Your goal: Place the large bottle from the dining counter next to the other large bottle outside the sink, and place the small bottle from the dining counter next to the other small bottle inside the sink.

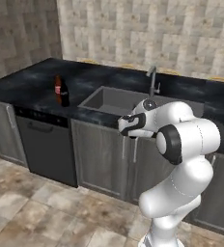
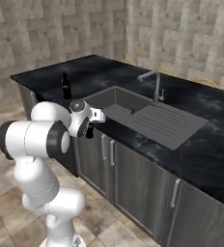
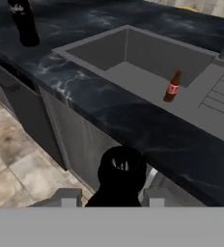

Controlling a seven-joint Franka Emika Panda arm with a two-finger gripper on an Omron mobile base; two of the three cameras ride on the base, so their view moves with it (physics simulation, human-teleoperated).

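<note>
Gripped between the fingers of the gripper (image 3: 113,197), a dark bottle (image 3: 121,174) points top-first at the hand camera, held out in front of the grey cabinets. Beyond it a small red-labelled bottle (image 3: 172,87) stands inside the sink (image 3: 147,53), and the other large bottle (image 1: 61,89) stands on the black counter (image 1: 32,87) left of the basin.

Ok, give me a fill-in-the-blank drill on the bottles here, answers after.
1. The small red-labelled bottle stands inside the ____.
2. The pincer is ____ on the black bottle.
3. In both base views, the tall bottle stands on the counter to the ____ of the basin.
Missing words: sink; shut; left.
</note>
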